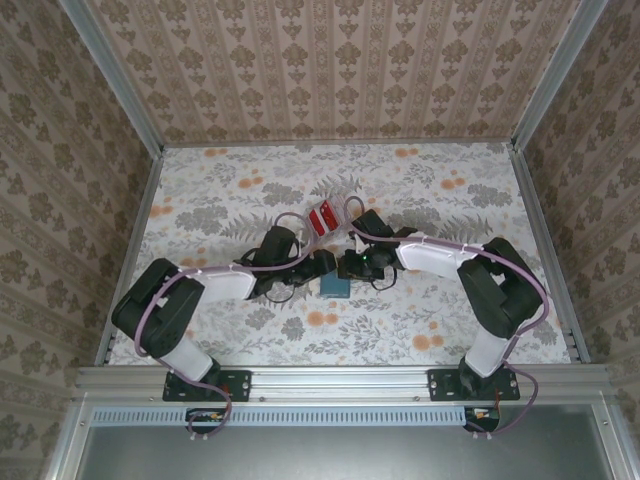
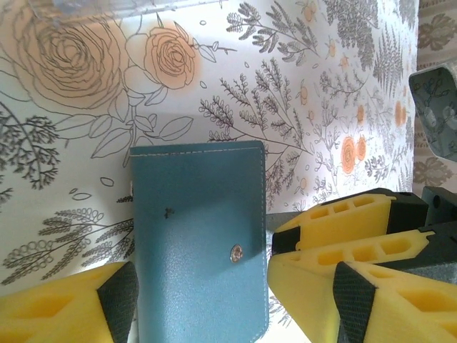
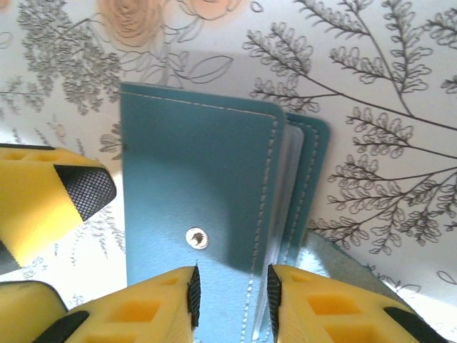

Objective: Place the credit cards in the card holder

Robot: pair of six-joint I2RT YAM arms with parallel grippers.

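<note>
1. The card holder (image 1: 335, 286) lies flat on the flower-printed table (image 1: 450, 200). Its teal outer face is up, and a small metal snap stud (image 3: 196, 238) shows on that face.
2. It is folded over but not quite tight. In the right wrist view the upper flap sits a little off the lower one along the open side, and pale inner layers show in the slit.
3. The left gripper (image 2: 235, 304) hangs over the card holder with its jaws wide apart, one finger off each long side, and it has hold of nothing. One finger is just beside the card holder's edge; the other stands clear of it.
4. The right gripper (image 3: 233, 286) is at the card holder's open side with its jaws drawn in narrow. The stitched edge of the upper flap runs up through the gap between its two black pads (image 3: 193, 286). I cannot tell whether the pads actually press the flap.
5. In the left wrist view, that gripper's yellow fingers (image 2: 335, 214) sit one above the other, with their tips right at the card holder's edge near the stud.
6. The credit cards (image 1: 322, 218), a small red stack, lie on the table beyond the card holder. They are on the side away from the arm bases and apart from it.
</note>
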